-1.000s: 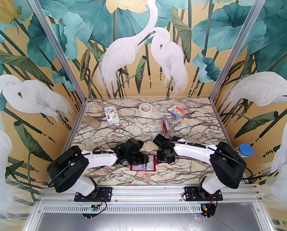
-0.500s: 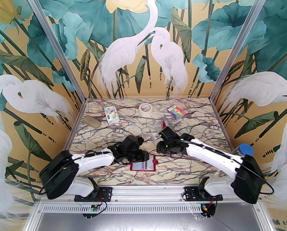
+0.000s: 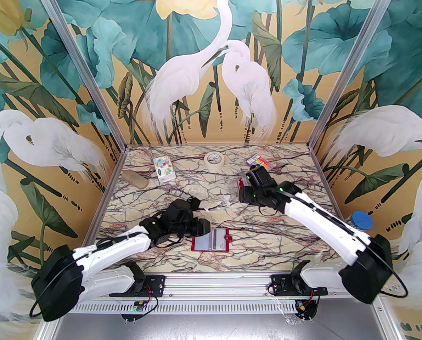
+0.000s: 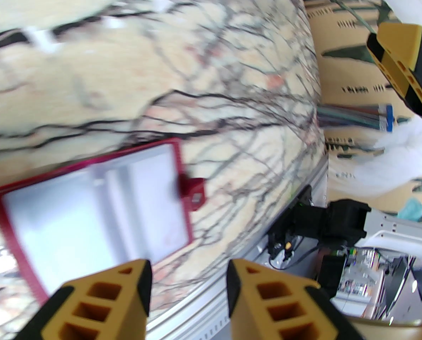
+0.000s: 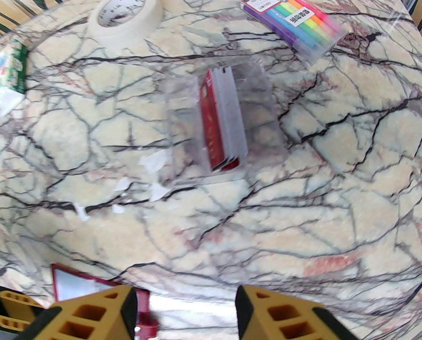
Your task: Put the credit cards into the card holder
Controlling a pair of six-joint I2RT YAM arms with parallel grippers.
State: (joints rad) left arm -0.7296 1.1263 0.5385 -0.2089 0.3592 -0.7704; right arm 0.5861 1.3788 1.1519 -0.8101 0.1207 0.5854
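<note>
Nearest me, the card holder lies open on the desk, my left claw released and empty just beside it. Farther out, my right claw hangs released above the clear box holding credit cards.

Motion smears the left wrist view. The card holder is a soft red frame around pale panels, and its pockets cannot be made out. Its near corner lies behind a finger of the left end effector, whose fingers run off the bottom edge. In the right wrist view the card holder is cut by the bottom edge and by a finger of the right end effector. The cards stand on edge in the clear box, too tightly packed to count. A white carton is cropped at the left edge. From above, the right arm covers part of the marker packet and of the blue-lidded jar.
</note>
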